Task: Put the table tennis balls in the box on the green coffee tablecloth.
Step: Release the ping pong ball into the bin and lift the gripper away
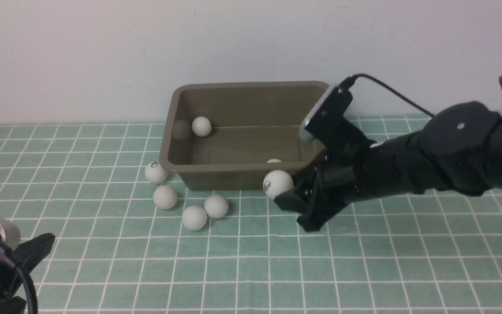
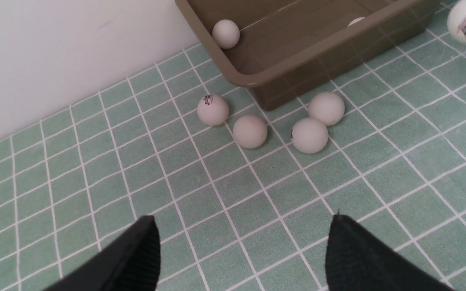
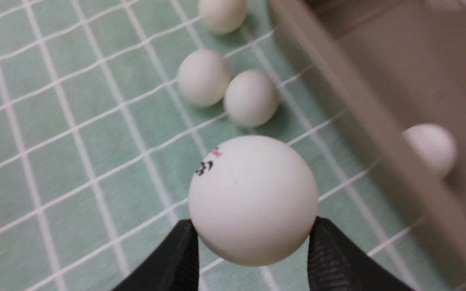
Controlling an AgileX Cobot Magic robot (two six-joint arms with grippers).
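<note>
The right claw (image 1: 286, 194) grips one table tennis ball (image 1: 277, 183) between its black fingertips. It holds the ball just outside the near wall of the olive-brown box (image 1: 233, 165), at the box's five o'clock corner in the front view. Two balls sit inside: a corner ball (image 1: 201, 126) at ten o'clock and a rim ball (image 1: 273, 161) barely showing behind the near rim. Four lie on the green coffee tablecloth (image 1: 364, 261) off the box's seven o'clock corner. They are a logo ball (image 1: 155, 172), a plain ball (image 1: 165, 197) just beside it, a front ball (image 1: 194, 217) and its close neighbour ball (image 1: 216, 206). The left claw (image 2: 245, 250) hangs spread wide and empty at the frame's eight o'clock, well apart from them.
</note>
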